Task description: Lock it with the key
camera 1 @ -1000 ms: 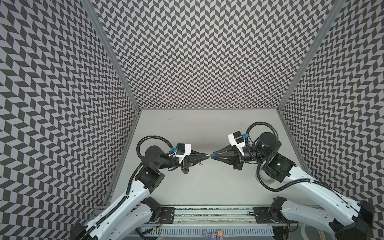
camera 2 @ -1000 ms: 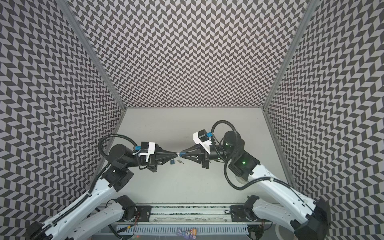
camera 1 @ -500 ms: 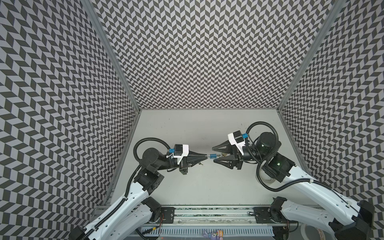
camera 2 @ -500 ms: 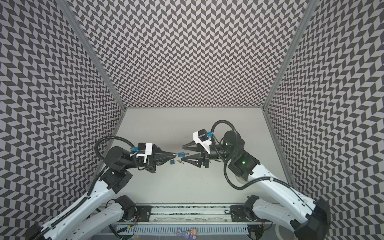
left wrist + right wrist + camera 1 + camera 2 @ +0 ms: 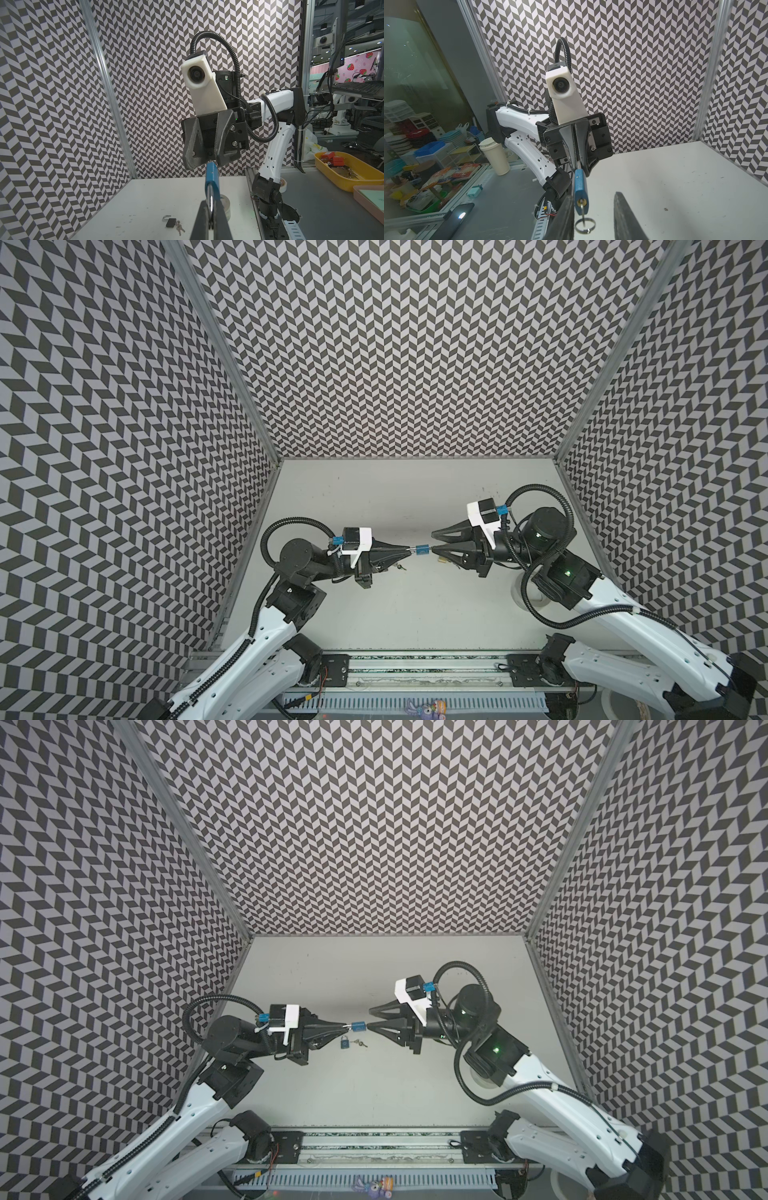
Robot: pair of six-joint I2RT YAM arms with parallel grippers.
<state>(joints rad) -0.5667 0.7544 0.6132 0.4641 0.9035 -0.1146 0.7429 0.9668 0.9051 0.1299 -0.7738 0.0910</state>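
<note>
Left claw (image 5: 211, 209) pinches steel shackle (image 5: 210, 198) of blue slab padlock (image 5: 212, 178).

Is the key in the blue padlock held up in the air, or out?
In. In the right wrist view the key sticks out of the brass keyhole at the padlock's end, its ring hanging below.

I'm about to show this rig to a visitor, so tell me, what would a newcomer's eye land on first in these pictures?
First, the black-and-white chevron walls boxing in the table on three sides. Then, in mid-air at the centre, the left gripper shut on the shackle of a blue padlock, facing the right gripper, whose jaws stand open around the key in its keyhole. A second padlock with keys lies on the table below.
</note>
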